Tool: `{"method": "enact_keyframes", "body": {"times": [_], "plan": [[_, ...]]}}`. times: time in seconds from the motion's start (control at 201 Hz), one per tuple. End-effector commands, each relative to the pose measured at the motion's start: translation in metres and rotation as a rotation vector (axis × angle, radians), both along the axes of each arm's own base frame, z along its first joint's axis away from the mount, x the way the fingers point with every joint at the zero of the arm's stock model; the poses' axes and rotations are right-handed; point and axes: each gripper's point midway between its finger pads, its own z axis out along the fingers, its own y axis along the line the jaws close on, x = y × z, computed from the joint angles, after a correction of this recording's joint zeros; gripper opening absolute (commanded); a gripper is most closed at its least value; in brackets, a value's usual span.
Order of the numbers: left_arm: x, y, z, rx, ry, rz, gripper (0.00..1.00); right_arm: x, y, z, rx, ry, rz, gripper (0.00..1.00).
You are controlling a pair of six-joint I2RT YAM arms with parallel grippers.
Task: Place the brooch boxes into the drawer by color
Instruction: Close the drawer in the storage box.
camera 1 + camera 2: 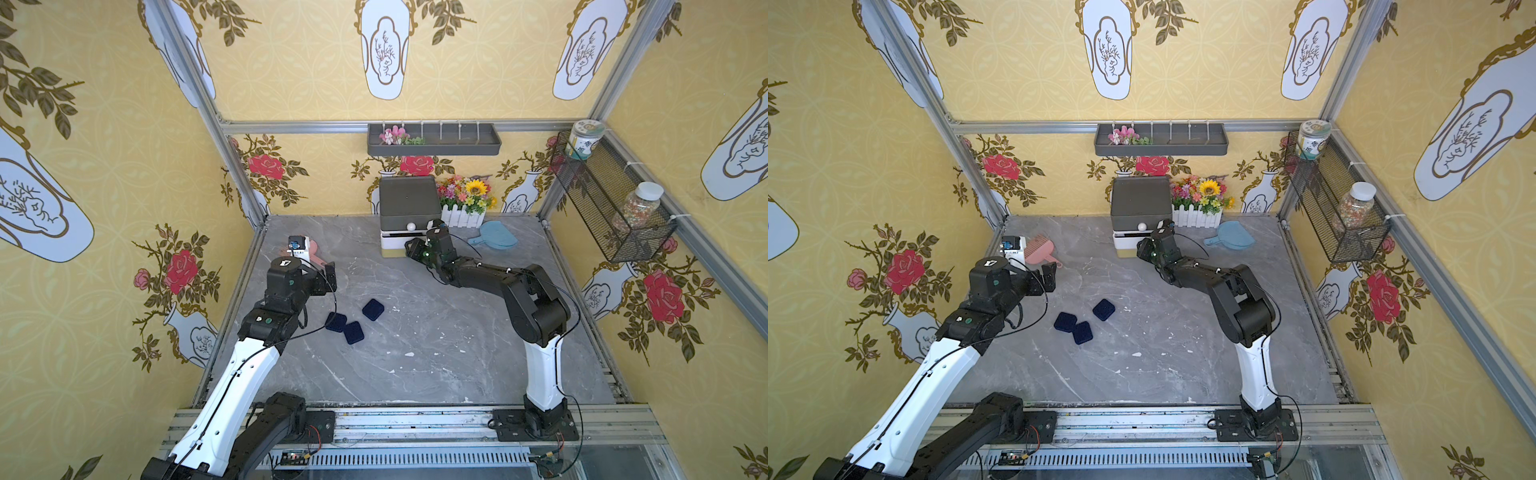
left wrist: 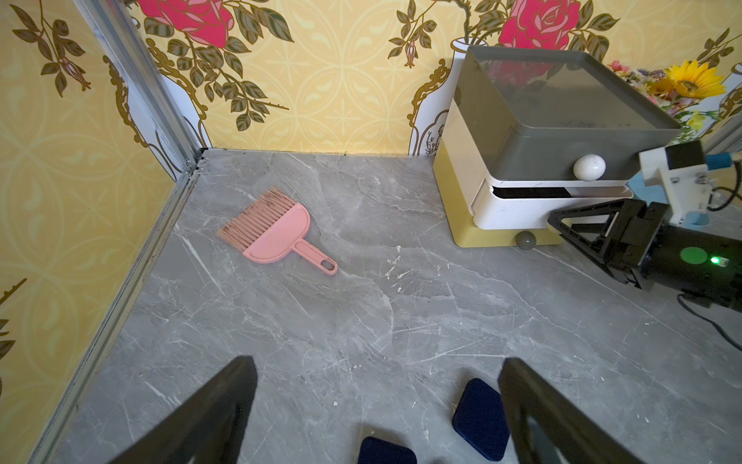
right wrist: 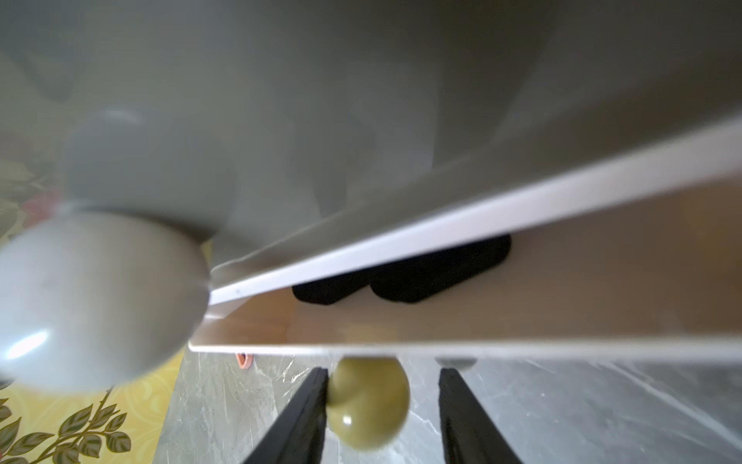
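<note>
Two black boxes (image 3: 441, 269) inside drawer (image 3: 562, 297), wrist-only

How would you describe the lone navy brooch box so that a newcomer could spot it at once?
Start at the three-tier drawer chest by the back wall and come forward across the grey marble tabletop to three navy boxes. Two touch each other; the lone box lies apart from them, nearest the chest.

Bright, even light all round, and my arms (image 1: 249, 365) throw only soft shadows on the worktop (image 1: 415, 353). In both top views the wide lens splays the frame posts (image 1: 216, 112) (image 1: 944, 110) at the edges. Right wrist view: smeared up close, white knob (image 3: 92, 297) a blur, olive knob (image 3: 367, 405) glinting. Left wrist view crisp.
</note>
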Motion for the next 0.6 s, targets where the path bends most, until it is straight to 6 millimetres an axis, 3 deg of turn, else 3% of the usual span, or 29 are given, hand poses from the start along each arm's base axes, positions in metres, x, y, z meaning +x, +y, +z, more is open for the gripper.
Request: {"method": "enact_keyframes", "body": {"times": [0.0,0.164,0.214,0.304,0.363,0.593], "plan": [[0.002,-0.002,0.004,-0.016,-0.013,-0.009,1.00,-0.002,-0.002,0.030,0.055,-0.080,0.003,0.56],[0.002,-0.001,0.006,-0.036,-0.021,-0.014,1.00,-0.014,-0.023,0.035,0.083,-0.071,-0.003,0.55],[0.002,-0.001,0.006,-0.038,-0.022,-0.015,1.00,-0.015,-0.033,0.034,0.095,-0.056,-0.008,0.47],[0.003,-0.001,0.007,-0.044,-0.023,-0.016,1.00,-0.013,-0.049,0.027,0.117,-0.026,-0.015,0.22],[0.003,-0.001,0.007,-0.045,-0.024,-0.015,1.00,-0.010,-0.056,0.022,0.133,-0.006,-0.015,0.13],[0.003,0.000,0.007,-0.050,-0.025,-0.012,1.00,0.003,-0.065,0.006,0.157,0.032,-0.026,0.11]]}}
